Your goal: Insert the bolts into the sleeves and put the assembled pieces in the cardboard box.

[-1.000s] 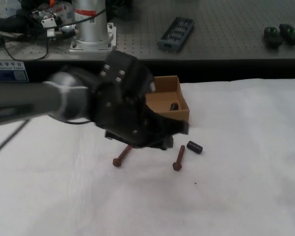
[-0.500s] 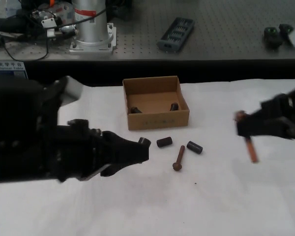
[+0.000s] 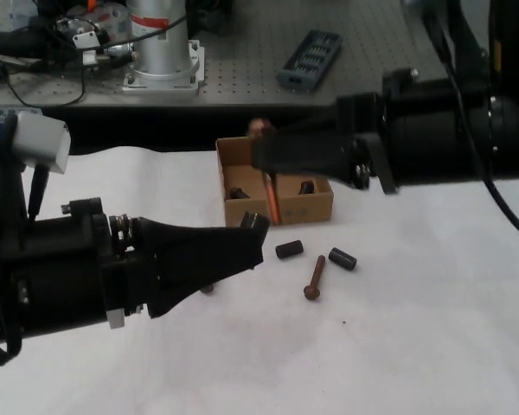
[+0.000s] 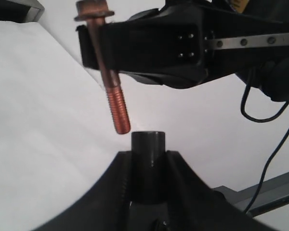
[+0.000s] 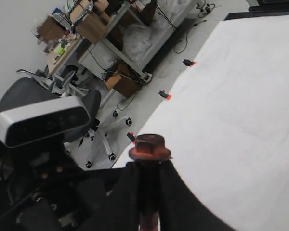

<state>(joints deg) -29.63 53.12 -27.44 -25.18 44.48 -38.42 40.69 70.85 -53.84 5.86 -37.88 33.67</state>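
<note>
Step in hand: insertion. Left pincer [image 3: 253, 239] closed on the upright sleeve [image 4: 148, 144]; right pincer [image 5: 148, 173] clamps the bolt [image 4: 111, 86] below its head, tip just above and slightly beside the sleeve mouth, near the cardboard box [image 3: 281, 210]. Next: centre the tip, then lower

bolt [image 4: 116, 108]: coppery metal (lower shank threaded) | sleeve [image 4: 149, 159]: dark, smooth | cardboard box [image 3: 281, 210]: plain, matt | bench cover [image 3: 415, 328]: white, cloth-like

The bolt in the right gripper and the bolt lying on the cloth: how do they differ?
The held bolt hangs nearly upright, head up, while the loose bolt lies flat. The held bolt is clamped by the right gripper; the loose bolt rests untouched on the white cloth. Both are copper-brown.
</note>
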